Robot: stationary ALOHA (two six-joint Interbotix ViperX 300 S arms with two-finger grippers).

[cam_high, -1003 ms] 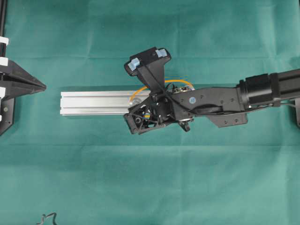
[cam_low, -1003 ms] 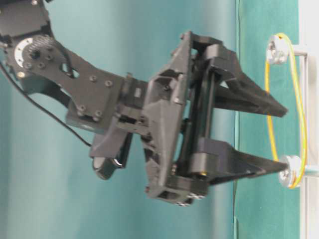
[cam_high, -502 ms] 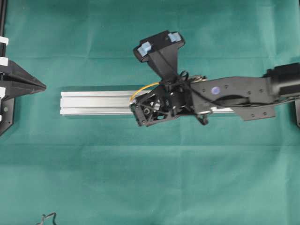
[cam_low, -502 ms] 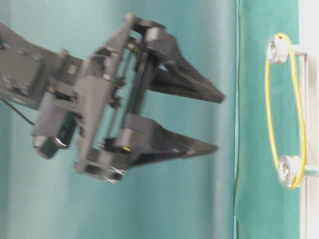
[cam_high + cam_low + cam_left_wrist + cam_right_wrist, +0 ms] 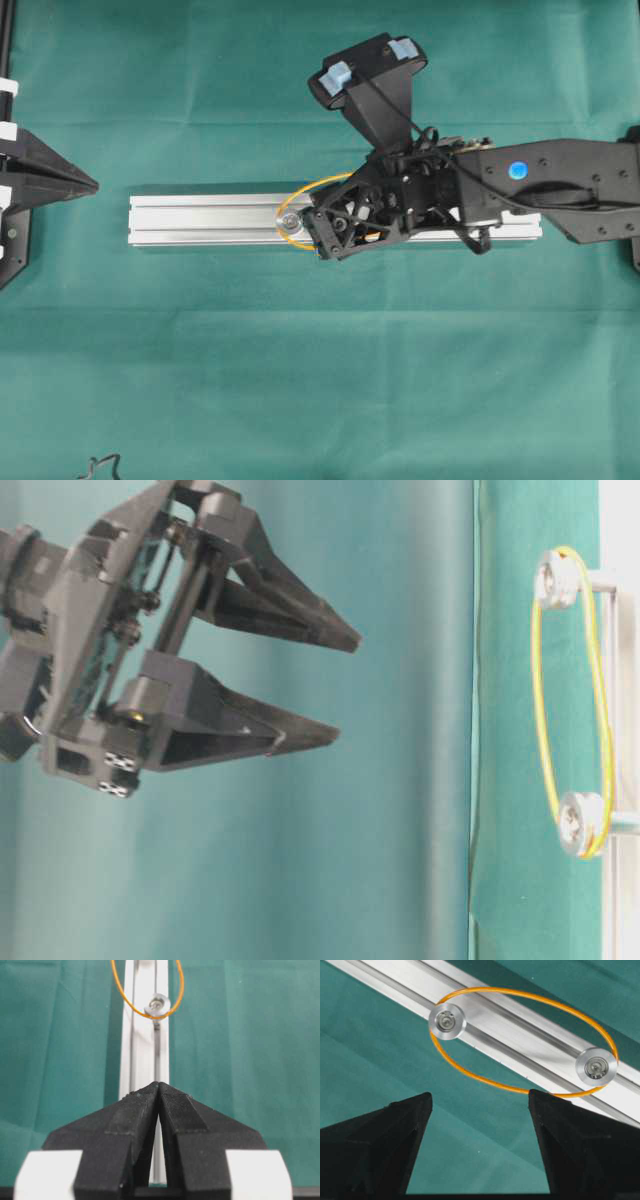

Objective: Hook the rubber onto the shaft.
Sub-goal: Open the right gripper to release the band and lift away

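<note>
Table [image 5: 200, 350]: covered in green cloth, rail [image 5: 200, 218] lying flat.
Rubber [image 5: 520, 1040]: looped round both pulleys.
Right pincer [image 5: 330, 685]: wide open, empty.
Left pincer [image 5: 159, 1091]: closed, empty.

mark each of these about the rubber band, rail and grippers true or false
1. The orange rubber band loops around both silver pulleys on the aluminium rail. True.
2. The right gripper is shut on the band. False: its jaws stand wide apart and empty, off the band.
3. The left gripper is shut. True.
4. The band lies loose on the green cloth, away from the rail. False: it sits on the rail's pulleys.
5. The left gripper holds the rail. False: it holds nothing.
</note>
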